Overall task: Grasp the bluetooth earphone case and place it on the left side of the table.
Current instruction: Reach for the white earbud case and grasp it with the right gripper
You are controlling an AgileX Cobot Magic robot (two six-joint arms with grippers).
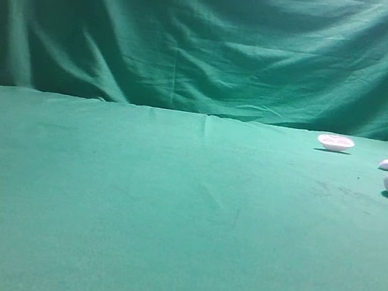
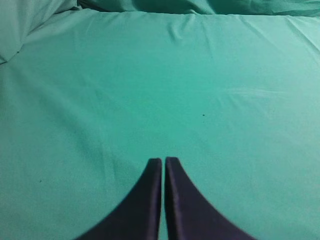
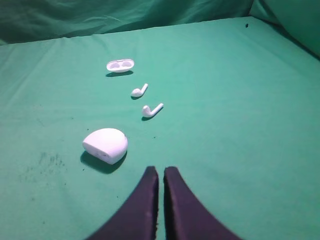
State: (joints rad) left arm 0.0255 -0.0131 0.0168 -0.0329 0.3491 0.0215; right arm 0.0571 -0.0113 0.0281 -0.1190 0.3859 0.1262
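- Bluetooth earphone case (image 3: 105,144) lies on the green bench (image 3: 225,100), just ahead and to the left of the right gripper (image 3: 161,172), whose fingers (image 3: 145,200) are pressed together and hold nothing.
- Left gripper (image 2: 163,162) hangs over bare cloth, fingers likewise together and empty.
- Beyond the case lie 2 loose earbuds (image 3: 151,110), then a shallow white tray (image 3: 120,65).
- To grasp well, the right fingers should part wide, shift left, and straddle the case's narrow sides, keeping away from the earbuds.
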